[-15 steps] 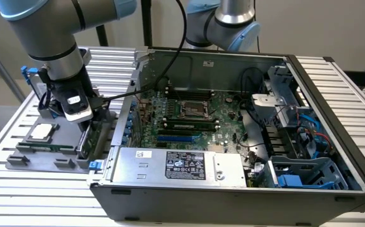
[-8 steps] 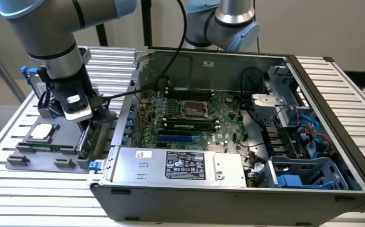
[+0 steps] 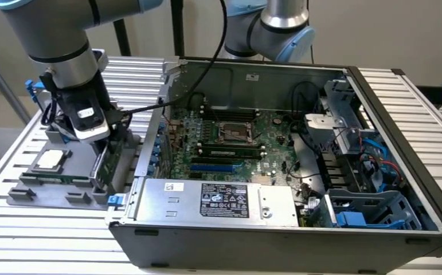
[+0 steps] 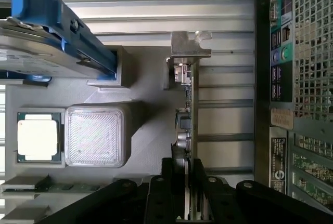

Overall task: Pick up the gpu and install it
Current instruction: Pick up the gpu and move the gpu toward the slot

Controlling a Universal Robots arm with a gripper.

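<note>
Metal-bracketed gpu (image 4: 189, 104) between the jaws, on edge in its grey tray (image 4: 148, 78); clenched. Not lifted yet; computer case (image 3: 282, 240) without it.

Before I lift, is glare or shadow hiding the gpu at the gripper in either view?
Wrist view: the gpu is evenly lit where the gripper clamps it, with glare only on the processor lid. Exterior view: its green edge looks shaded beside the wrist, dim but visible.
</note>
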